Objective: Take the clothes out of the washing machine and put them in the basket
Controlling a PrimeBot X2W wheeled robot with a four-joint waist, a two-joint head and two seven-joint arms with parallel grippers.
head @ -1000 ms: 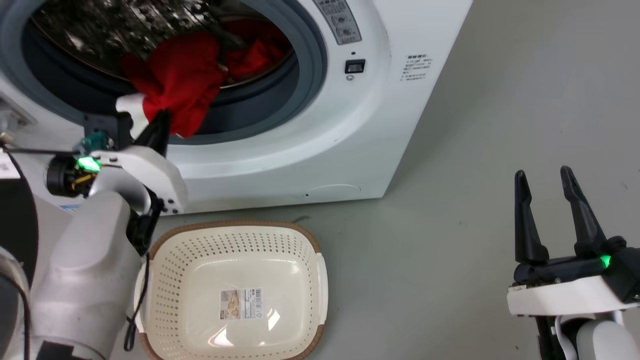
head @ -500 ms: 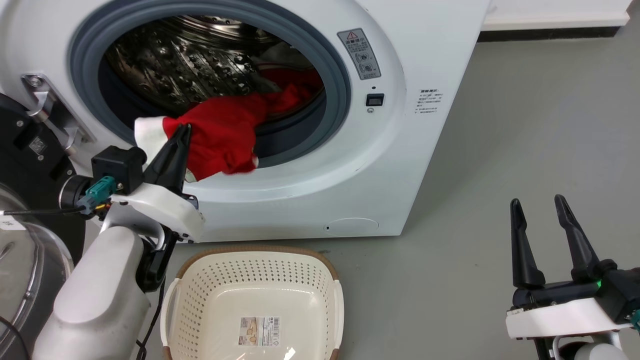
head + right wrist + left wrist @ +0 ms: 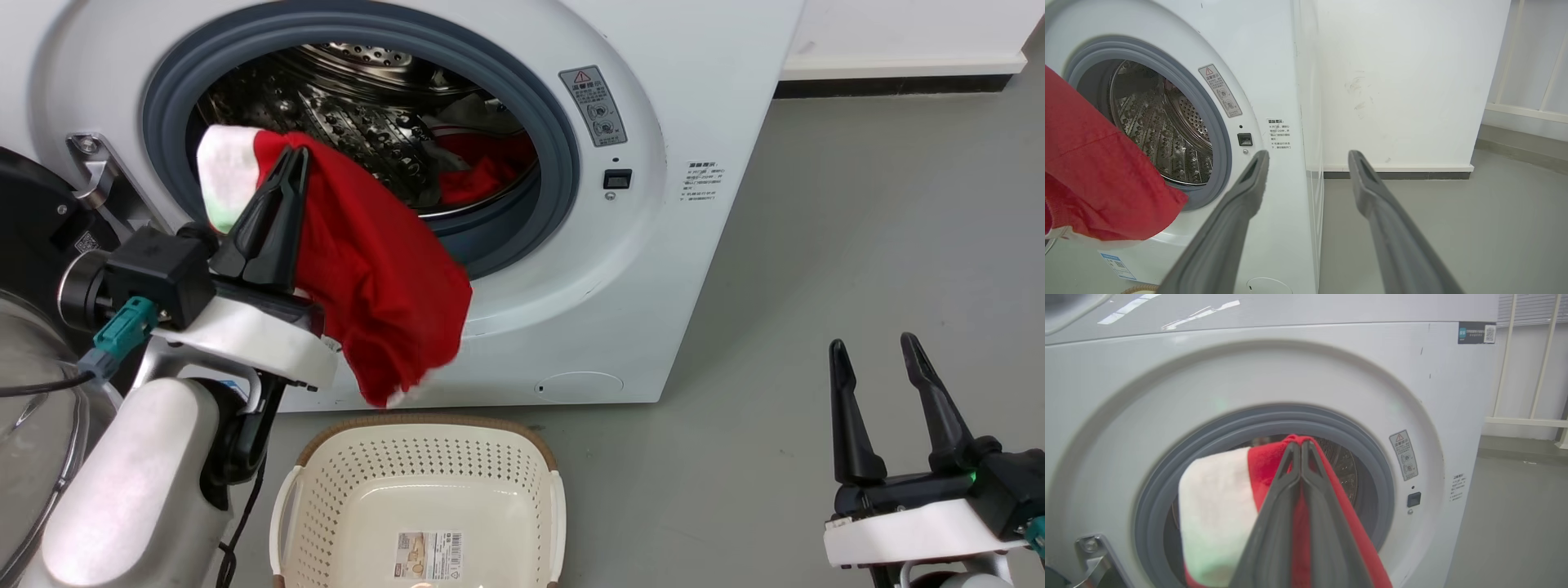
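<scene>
Head view, centre-left: left gripper [image 3: 295,157], long dark fingers pressed together on a bright red cloth garment with a white band [image 3: 384,269], which hangs before the round opening of the large white front-loading washing machine [image 3: 702,98]. Bottom centre, beneath the garment's hem: cream-white perforated plastic basket [image 3: 424,425], brown-rimmed. Upper centre, inside the perforated steel drum [image 3: 343,106]: more red cloth [image 3: 482,167], seemingly a second garment, partly shadowed. Lower right: right gripper [image 3: 873,351], fingers spread wide, holding nothing.

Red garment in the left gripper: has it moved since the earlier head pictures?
Yes. The red garment, clamped in the left gripper, has come out past the grey gasket and hangs down the washing machine front.
</scene>
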